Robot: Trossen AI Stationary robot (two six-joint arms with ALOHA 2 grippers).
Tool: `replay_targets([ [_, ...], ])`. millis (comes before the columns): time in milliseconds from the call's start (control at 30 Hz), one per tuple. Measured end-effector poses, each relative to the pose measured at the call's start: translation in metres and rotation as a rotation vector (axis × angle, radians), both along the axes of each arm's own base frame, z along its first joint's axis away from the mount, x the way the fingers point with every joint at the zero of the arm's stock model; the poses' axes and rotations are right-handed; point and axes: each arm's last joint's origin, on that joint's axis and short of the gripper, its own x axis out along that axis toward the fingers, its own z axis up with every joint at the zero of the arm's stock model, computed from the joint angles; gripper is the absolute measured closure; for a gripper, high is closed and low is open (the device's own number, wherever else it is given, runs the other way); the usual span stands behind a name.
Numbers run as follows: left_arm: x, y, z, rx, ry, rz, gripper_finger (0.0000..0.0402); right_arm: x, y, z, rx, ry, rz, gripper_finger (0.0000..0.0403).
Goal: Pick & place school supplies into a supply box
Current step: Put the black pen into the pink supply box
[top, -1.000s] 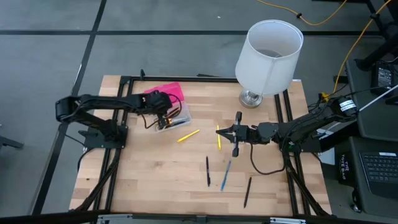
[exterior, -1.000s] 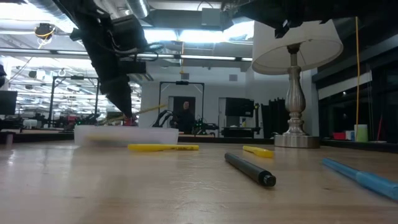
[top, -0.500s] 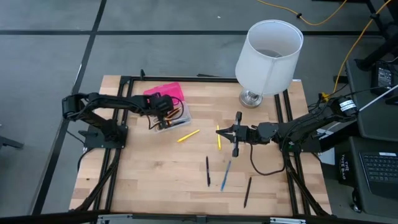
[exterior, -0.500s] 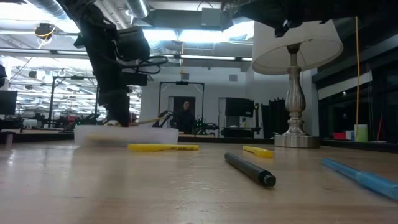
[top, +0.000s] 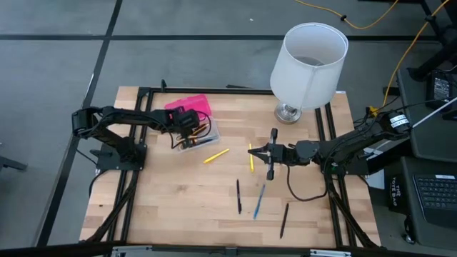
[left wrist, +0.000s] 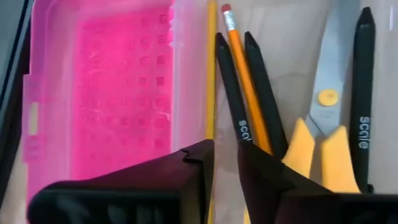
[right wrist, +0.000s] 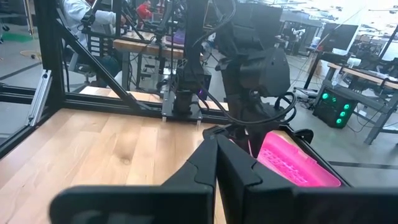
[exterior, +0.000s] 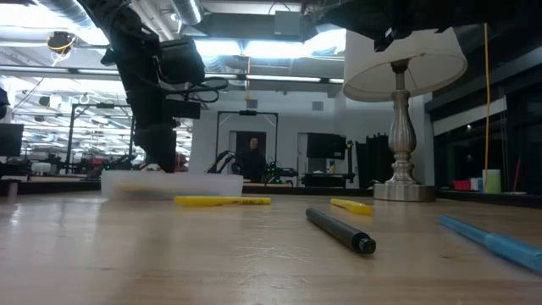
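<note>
The supply box stands near the table's far left, its pink lid (top: 189,106) folded back beside the clear base (top: 202,135). In the left wrist view the base holds black pens (left wrist: 230,87), an orange pencil (left wrist: 245,81), a thin yellow pencil (left wrist: 211,62) and yellow-handled scissors (left wrist: 326,124). My left gripper (left wrist: 225,168) points down into the base, open by a narrow gap with nothing in it. My right gripper (top: 251,150) hovers shut at mid-table, over the far end of a loose yellow pen (top: 250,160).
Loose on the wood lie two yellow pens (top: 216,155), a black pen (top: 238,196), a blue pen (top: 258,202) and another black pen (top: 284,220). A white-shaded lamp (top: 308,64) stands at the far right. A black frame runs around the table.
My left gripper came down into the box's base and turned more upright. The yellow pencil that stuck out tilted from its fingers went down with it and now lies in the base. For the last half second my arms have barely moved.
</note>
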Motion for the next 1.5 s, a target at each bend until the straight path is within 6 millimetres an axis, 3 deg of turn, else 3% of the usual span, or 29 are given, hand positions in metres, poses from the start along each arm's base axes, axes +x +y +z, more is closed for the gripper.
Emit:
replay_targets([
  [300, -0.003, -0.002, 0.018, 0.057, -0.044, -0.067, 0.0317, 0.000, 0.000, -0.004, -0.010, 0.037, 0.000, 0.0391],
  [500, -0.009, -0.009, 0.050, 0.088, -0.247, -0.190, 0.0329, -0.001, 0.000, -0.011, -0.015, 0.106, -0.001, 0.0391],
  [733, -0.022, -0.021, 0.080, 0.147, -0.640, -0.408, 0.0352, -0.002, 0.000, -0.017, 0.057, 0.165, -0.012, 0.0391],
  [1067, -0.042, -0.049, 0.075, 0.103, -0.828, -0.507, 0.0398, -0.004, 0.003, -0.026, 0.192, 0.228, -0.026, 0.0391],
  [1233, -0.051, -0.067, 0.075, 0.089, -0.879, -0.554, 0.0398, -0.004, 0.013, -0.032, 0.183, 0.252, 0.000, 0.0391],
  [1500, -0.063, -0.082, 0.083, 0.091, -0.927, -0.612, 0.0398, -0.010, 0.028, -0.034, 0.309, 0.262, 0.015, 0.0396],
])
